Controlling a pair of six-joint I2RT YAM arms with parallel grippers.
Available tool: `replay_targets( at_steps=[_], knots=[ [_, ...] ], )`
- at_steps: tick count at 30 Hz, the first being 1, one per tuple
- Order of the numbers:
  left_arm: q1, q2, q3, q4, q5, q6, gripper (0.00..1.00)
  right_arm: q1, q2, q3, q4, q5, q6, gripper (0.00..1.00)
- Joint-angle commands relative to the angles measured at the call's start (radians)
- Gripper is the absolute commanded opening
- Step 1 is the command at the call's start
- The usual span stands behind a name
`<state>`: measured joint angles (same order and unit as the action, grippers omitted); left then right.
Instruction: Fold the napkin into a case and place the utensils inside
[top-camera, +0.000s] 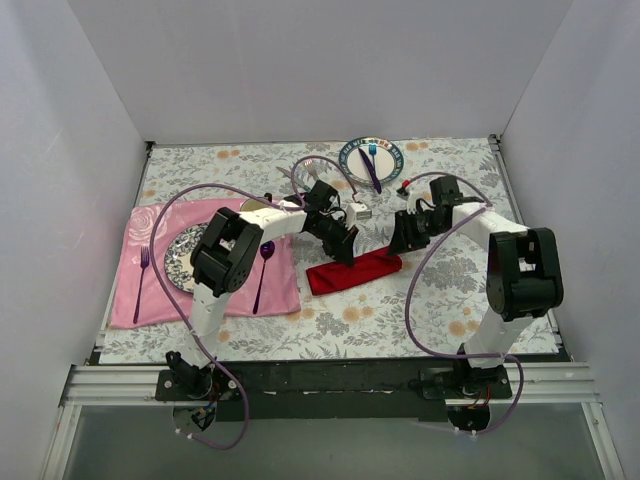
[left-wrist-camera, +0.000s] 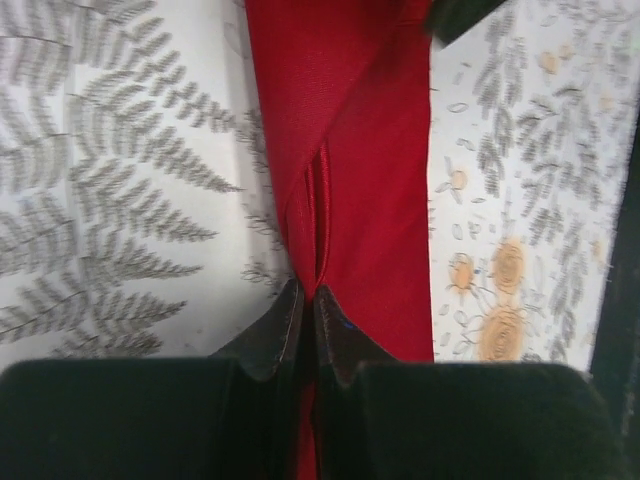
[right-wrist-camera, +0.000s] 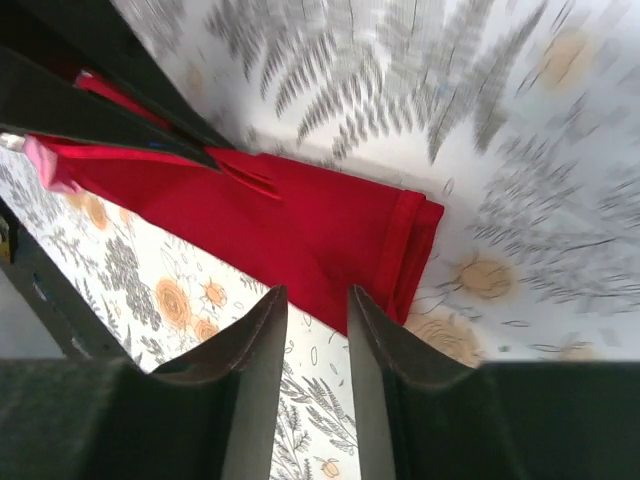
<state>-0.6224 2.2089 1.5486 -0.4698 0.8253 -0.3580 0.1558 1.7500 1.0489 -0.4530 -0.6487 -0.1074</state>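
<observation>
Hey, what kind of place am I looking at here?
Likely a robot test booth staged as a dining table: plain white walls box it in, robot arms are mounted on a metal frame, and a floral tablecloth carries a pink placemat and red napkin.

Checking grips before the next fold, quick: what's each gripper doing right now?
Left gripper: shut, pinching a ridge of the napkin.
Right gripper: open, holding nothing.

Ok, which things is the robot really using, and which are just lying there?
In use: red napkin, pinched by the left fingers.
Lying about: pink mat, its plate, purple spoon, purple fork, far plate with blue fork and purple knife.
</observation>
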Motion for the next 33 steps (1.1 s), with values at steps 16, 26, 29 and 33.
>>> replay_targets(
  at_steps=[16,26,29,33],
  knots=[
    [-0.051,-0.218,0.088,0.108,-0.503,0.320,0.00,-0.208,-0.103,0.316,-0.187,0.038,-0.058,0.62],
    [-0.213,-0.299,-0.166,0.328,-0.736,0.413,0.00,-0.208,-0.084,0.327,-0.171,0.046,-0.061,0.63],
    [-0.249,-0.314,-0.231,0.362,-0.758,0.387,0.00,-0.208,-0.070,0.336,-0.179,0.034,-0.066,0.63],
    [-0.289,-0.331,-0.289,0.364,-0.767,0.340,0.00,-0.206,-0.057,0.341,-0.188,0.017,-0.071,0.63]
  ],
)
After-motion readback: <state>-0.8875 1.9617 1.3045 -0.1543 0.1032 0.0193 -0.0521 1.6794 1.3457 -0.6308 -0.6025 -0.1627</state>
